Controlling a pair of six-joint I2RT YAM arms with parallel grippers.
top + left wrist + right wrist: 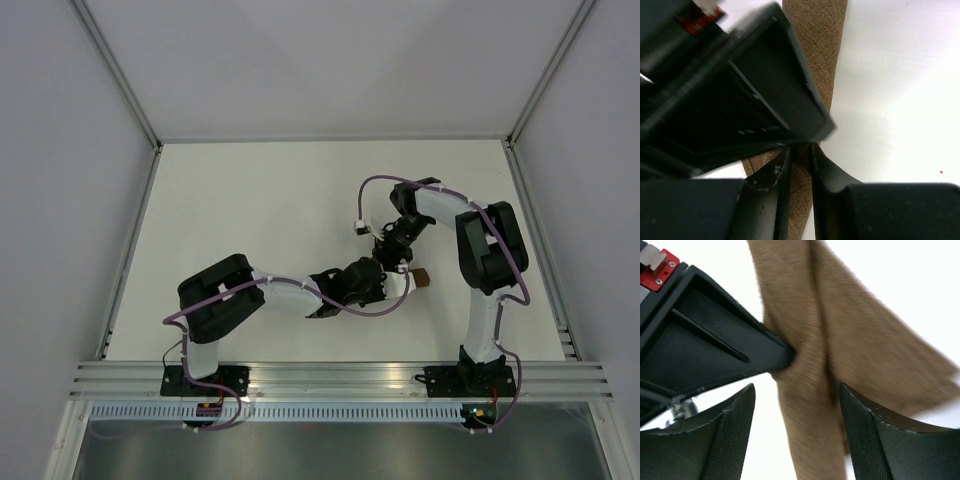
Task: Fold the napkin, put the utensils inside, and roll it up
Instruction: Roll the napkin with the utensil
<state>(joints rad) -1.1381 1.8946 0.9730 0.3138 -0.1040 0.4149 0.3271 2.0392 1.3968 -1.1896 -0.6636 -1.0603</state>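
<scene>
In the narrow left gripper's (800,154) pinch, the napkin (820,45); right gripper (796,395) wide astride it.

My two arms meet right of the middle of the desk (250,200). My left pincer (366,283) lies nearer my bases; my right pincer (390,248) is just behind it, close against it. The napkin (422,279) lies on the desk beneath both, one end sticking out to their right. A narrow band of it runs between my left fingers (777,175), which pinch it. My right fingers (735,440) stand apart on either side of the napkin, with my left pincer touching it from their left.
</scene>
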